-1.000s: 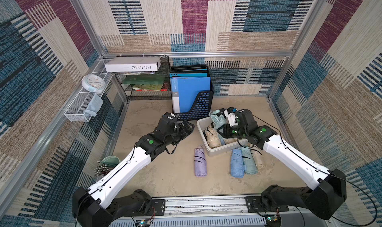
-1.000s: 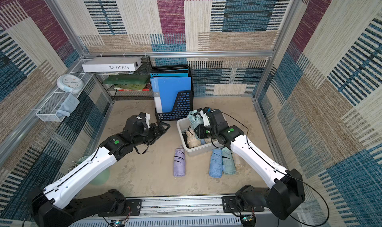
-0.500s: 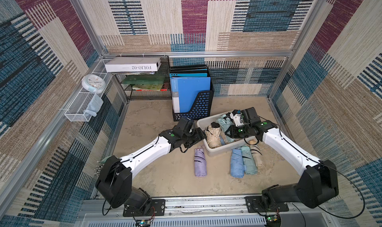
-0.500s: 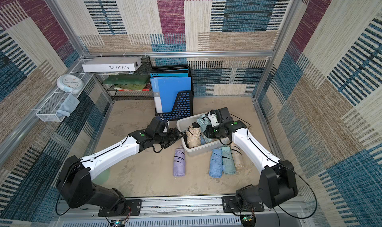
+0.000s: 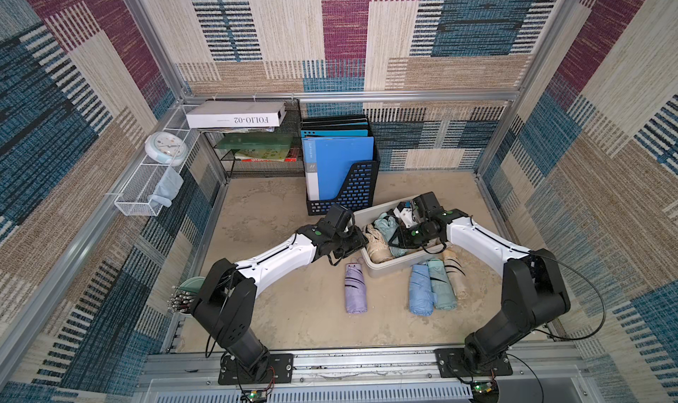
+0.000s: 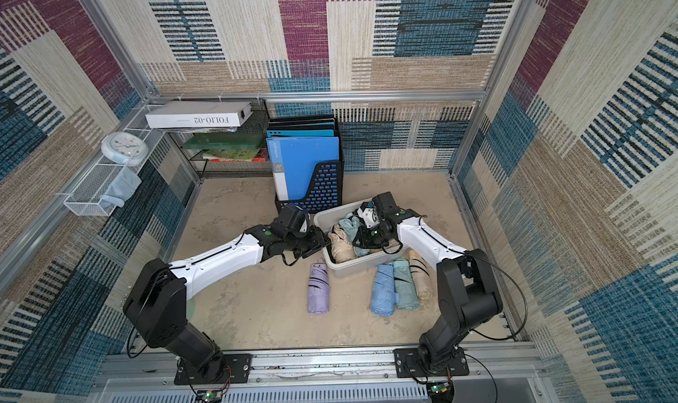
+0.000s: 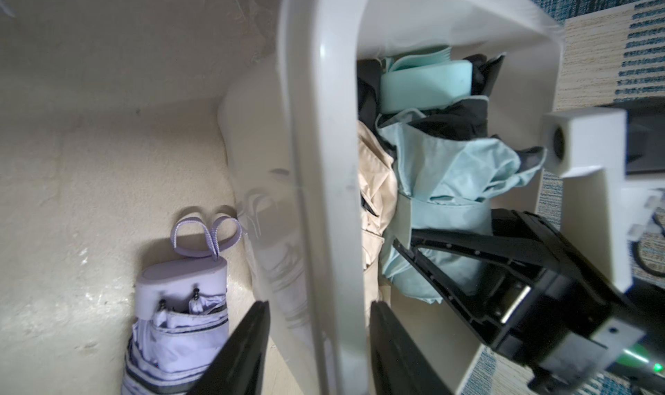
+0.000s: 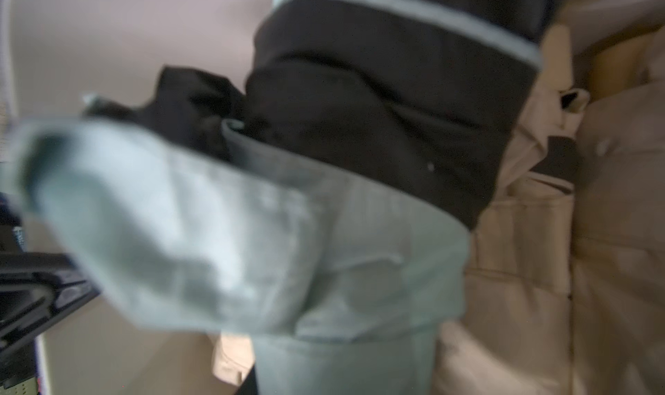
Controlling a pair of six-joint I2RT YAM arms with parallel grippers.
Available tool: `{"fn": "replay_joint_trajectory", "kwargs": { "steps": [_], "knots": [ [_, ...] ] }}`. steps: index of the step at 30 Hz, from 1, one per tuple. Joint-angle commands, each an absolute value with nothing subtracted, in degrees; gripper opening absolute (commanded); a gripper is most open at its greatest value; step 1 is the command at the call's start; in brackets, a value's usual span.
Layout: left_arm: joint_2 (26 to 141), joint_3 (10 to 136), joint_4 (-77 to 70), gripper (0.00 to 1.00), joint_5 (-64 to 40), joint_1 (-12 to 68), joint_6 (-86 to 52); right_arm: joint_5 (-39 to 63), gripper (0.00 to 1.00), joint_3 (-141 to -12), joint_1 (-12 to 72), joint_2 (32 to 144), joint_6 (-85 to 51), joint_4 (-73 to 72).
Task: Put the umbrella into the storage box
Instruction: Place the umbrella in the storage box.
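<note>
The storage box [image 5: 398, 264], a pale tub, sits mid-floor in both top views [image 6: 354, 269]. A beige umbrella [image 5: 378, 247] and a mint umbrella [image 5: 387, 225] lie inside it. My right gripper [image 5: 403, 238] reaches into the box, its black fingers [image 7: 467, 242] on either side of the mint umbrella [image 7: 449, 170], whose fabric fills the right wrist view [image 8: 324, 249]. How tightly it grips is unclear. My left gripper [image 7: 320, 303] straddles the box's end wall [image 7: 324, 159], one finger outside and one inside, close against it.
On the floor in front of the box lie a lilac umbrella [image 5: 355, 287], a blue one [image 5: 420, 291], a mint one [image 5: 442, 285] and a beige one [image 5: 455, 276]. A black file holder [image 5: 352, 188] stands just behind. A pen cup [image 5: 183, 298] is at the left.
My left arm swung right from beside the file holder to the box's end, and its jaws narrowed around the wall. My right gripper carried the mint umbrella lower into the box.
</note>
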State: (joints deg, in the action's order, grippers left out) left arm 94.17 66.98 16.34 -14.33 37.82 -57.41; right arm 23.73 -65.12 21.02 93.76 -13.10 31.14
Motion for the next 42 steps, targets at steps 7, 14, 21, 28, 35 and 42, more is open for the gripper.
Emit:
{"fn": "replay_joint_trajectory", "kwargs": {
  "steps": [7, 14, 21, 28, 35, 42],
  "knots": [
    [94.4, 67.9, 16.3, 0.47, -14.1, 37.8, -55.6, 12.4, 0.76, -69.6, 20.7, 87.9, -9.9, 37.0],
    [94.4, 67.6, 16.1, 0.45, -14.3, 37.8, -55.3, 7.1, 0.62, -69.1, 20.7, 86.1, -10.4, 34.1],
    [94.0, 67.4, 16.1, 0.42, -14.2, 37.8, -54.9, 11.3, 0.37, -64.5, 20.8, 90.4, -13.3, 28.0],
    [93.6, 68.0, 15.8, 0.48, -14.0, 37.8, -54.3, 13.5, 0.35, -60.5, 21.2, 90.6, -15.1, 24.0],
    [86.5, 67.8, 19.7, 0.8, -7.0, 37.8, -50.9, 8.6, 0.69, -64.6, 21.1, 84.6, -14.2, 29.6],
    [79.7, 61.2, 27.9, 0.86, -3.3, 37.7, -52.2, 10.6, 0.76, -66.2, 21.3, 78.1, -16.3, 34.0]
  ]
}}
